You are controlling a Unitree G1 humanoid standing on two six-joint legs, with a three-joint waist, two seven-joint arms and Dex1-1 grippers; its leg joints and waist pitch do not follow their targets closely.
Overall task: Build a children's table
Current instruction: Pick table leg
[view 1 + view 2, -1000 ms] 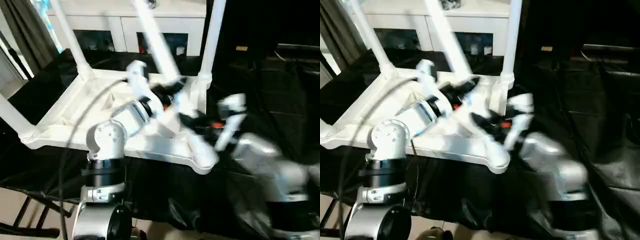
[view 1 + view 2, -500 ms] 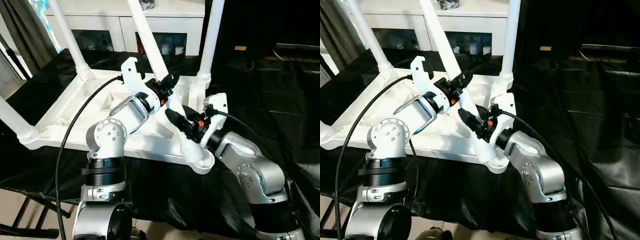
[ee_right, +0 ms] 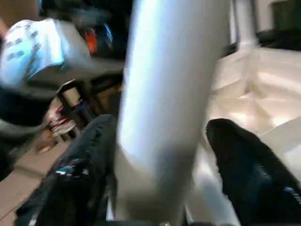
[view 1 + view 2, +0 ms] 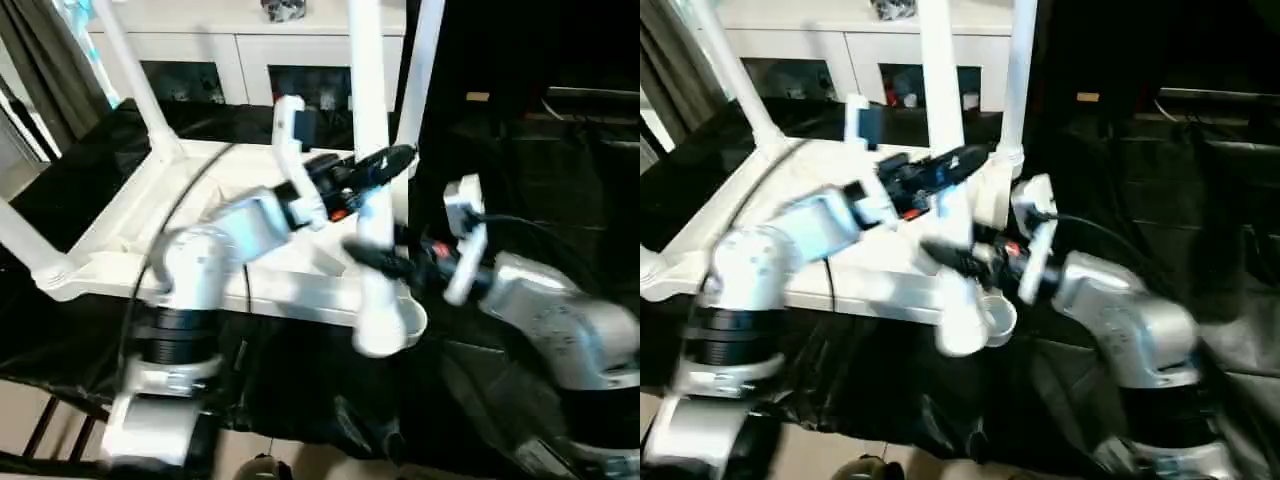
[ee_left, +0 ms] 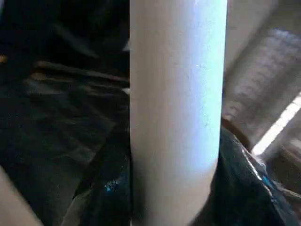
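Observation:
The children's table lies upside down: its white ribbed tabletop (image 4: pixel 130 230) rests on black cloth, and legs stand in the far left (image 4: pixel 135 80), far right (image 4: pixel 420 80) and near left (image 4: pixel 20 235) corners. Another white leg (image 4: pixel 365 120) stands almost upright with its lower end at the near right corner socket (image 4: pixel 408 322). My left gripper (image 4: pixel 385 163) is shut on this leg halfway up; its black fingers (image 5: pixel 108 188) press both sides of the tube. Lower down, my right gripper (image 4: pixel 375 258) is open around the same leg, and one finger (image 3: pixel 244 174) stands clear of it.
A white cabinet with glass doors (image 4: pixel 220 50) stands behind the tabletop. Black cloth (image 4: pixel 520 150) covers the surface and hangs over the near edge. A grey curtain (image 4: pixel 40 60) is at the far left, and dark stand legs (image 4: pixel 50 440) show below the cloth.
The held leg has swung from a lean to the left to almost upright over the near right socket. My left arm followed it to the right. The right gripper's fingers have spread wider.

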